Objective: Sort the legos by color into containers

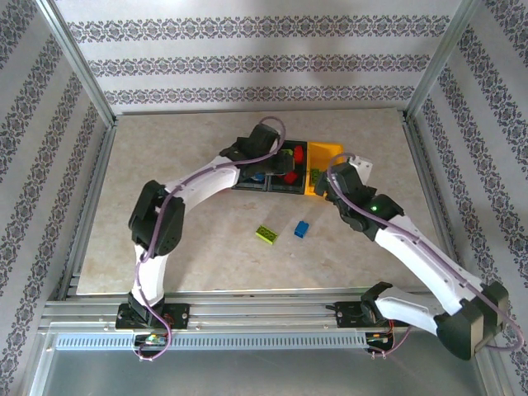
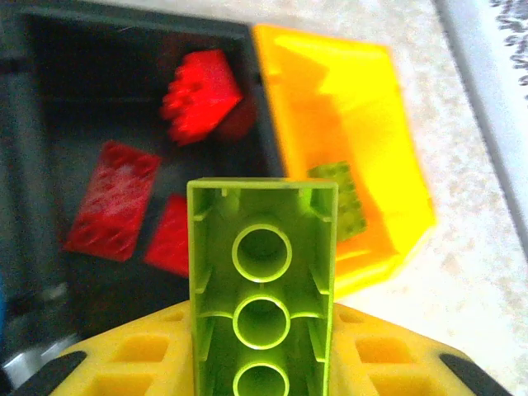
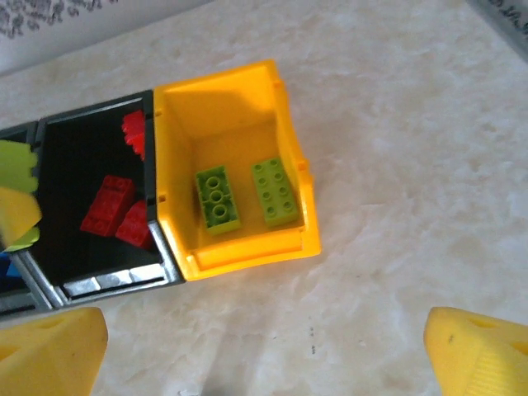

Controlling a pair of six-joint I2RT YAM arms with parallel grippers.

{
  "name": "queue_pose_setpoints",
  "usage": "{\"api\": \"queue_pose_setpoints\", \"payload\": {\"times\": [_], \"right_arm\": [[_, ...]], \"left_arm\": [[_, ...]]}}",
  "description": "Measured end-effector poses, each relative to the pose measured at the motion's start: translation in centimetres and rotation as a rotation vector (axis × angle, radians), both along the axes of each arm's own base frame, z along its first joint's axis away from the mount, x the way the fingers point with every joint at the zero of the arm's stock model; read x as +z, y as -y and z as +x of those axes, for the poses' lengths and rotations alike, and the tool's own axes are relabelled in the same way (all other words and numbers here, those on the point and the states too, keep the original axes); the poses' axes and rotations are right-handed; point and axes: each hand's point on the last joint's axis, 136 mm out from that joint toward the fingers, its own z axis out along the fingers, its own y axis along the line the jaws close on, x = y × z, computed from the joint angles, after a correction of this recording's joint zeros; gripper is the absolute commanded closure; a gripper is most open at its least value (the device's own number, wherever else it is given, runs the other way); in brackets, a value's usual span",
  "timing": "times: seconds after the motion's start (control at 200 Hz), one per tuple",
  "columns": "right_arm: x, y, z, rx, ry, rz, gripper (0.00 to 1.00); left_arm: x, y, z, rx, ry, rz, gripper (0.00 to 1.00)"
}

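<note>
— Tabletop [image 1: 165, 157], overhead: lime green plastic brick [image 1: 266, 234] and blue plastic brick [image 1: 302, 228] lie loose.
— Left wrist: left hand [image 2: 262, 371] clamps another lime brick [image 2: 262, 272] over the black plastic bin's [image 2: 99, 99] edge; dropped now, it may join the red bricks [image 2: 202, 95].
— Right wrist: right hand [image 3: 264, 355] spread above yellow-orange plastic bin [image 3: 239, 91].

Three bins stood in the row: two black bins [image 3: 107, 280] and one yellow-orange bin [image 3: 247, 257]. Lime green bricks [image 3: 217, 198] numbered four: two in the yellow-orange bin, one on the table [image 1: 206, 256], and one lime green brick [image 2: 262, 272] up in the air. Red bricks [image 2: 202, 95] numbered three, blue bricks [image 1: 302, 228] two (one half hidden in a black bin).
</note>
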Motion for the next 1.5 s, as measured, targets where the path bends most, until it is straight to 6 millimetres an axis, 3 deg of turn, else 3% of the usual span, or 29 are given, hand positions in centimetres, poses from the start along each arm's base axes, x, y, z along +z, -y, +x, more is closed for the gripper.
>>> {"api": "queue_pose_setpoints", "payload": {"times": [0.12, 0.305, 0.48, 0.67, 0.799, 0.949, 1.319, 1.499], "right_arm": [[0.5, 1.3, -0.9, -0.036, 0.033, 0.011, 0.02], [0.9, 2.7, -2.3, -0.069, 0.083, 0.036, 0.02], [1.7, 3.3, -2.8, -0.087, 0.124, 0.054, 0.02], [1.0, 3.7, -3.3, -0.093, 0.139, 0.062, 0.02], [0.9, 4.1, -3.5, -0.103, 0.156, 0.073, 0.02], [1.3, 4.2, -3.5, -0.103, 0.181, 0.095, 0.02], [1.0, 3.4, -3.2, -0.071, 0.169, 0.116, 0.02], [0.7, 2.7, -2.8, -0.049, 0.158, 0.132, 0.02]], "left_arm": [[1.0, 3.1, 1.4, -0.045, 0.037, -0.028, 0.66], [1.8, 6.2, 3.3, -0.084, 0.074, -0.051, 0.66], [0.2, 8.4, 3.8, -0.126, 0.060, -0.039, 0.63], [-2.0, 10.2, 3.6, -0.158, 0.031, -0.017, 0.61], [-3.1, 10.2, 3.4, -0.165, 0.009, -0.002, 0.55], [-2.9, 10.3, 3.3, -0.170, 0.012, -0.001, 0.46], [-2.1, 10.4, 3.2, -0.182, 0.021, -0.001, 0.35], [0.8, 8.8, 2.5, -0.157, 0.056, 0.025, 0.31]]}}
